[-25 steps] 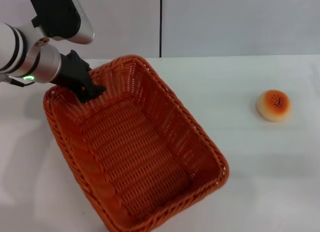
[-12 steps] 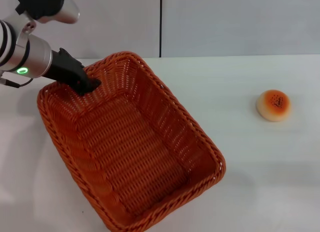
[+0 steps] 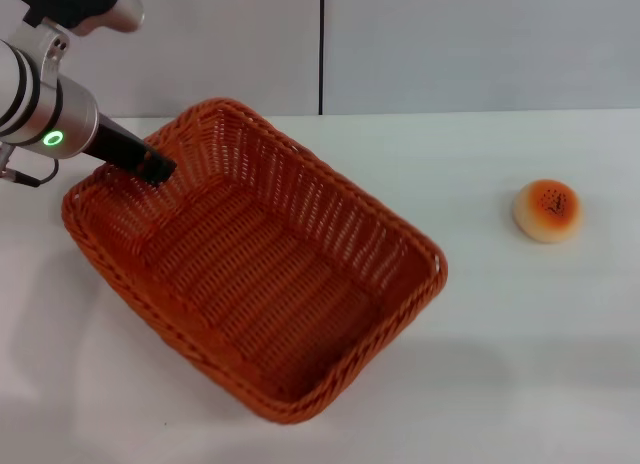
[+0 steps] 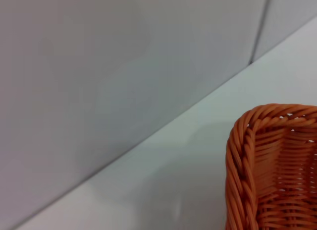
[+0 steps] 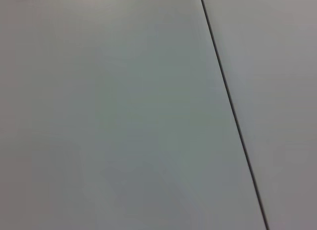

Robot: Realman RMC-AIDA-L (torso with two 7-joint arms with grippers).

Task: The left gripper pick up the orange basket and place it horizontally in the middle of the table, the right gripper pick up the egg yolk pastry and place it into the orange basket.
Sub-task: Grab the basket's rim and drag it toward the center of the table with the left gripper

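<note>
The orange basket [image 3: 262, 276] sits tilted diagonally on the white table [image 3: 500, 364], left of centre, and it is empty. My left gripper [image 3: 152, 165] reaches in from the upper left and is shut on the basket's far left rim. One rounded corner of the orange basket [image 4: 270, 160] shows in the left wrist view, with wall behind it. The egg yolk pastry [image 3: 546, 210] lies alone on the table at the right, well apart from the basket. The right gripper is out of view; its wrist view shows only a grey wall.
A grey wall with a dark vertical seam [image 3: 321, 49] runs along the table's far edge. Bare tabletop lies between the basket and the pastry and along the front right.
The left gripper has drawn back to the left and farther away, holding the rim. The basket has swung with it, its long side now lying closer to crosswise. The pastry has not moved.
</note>
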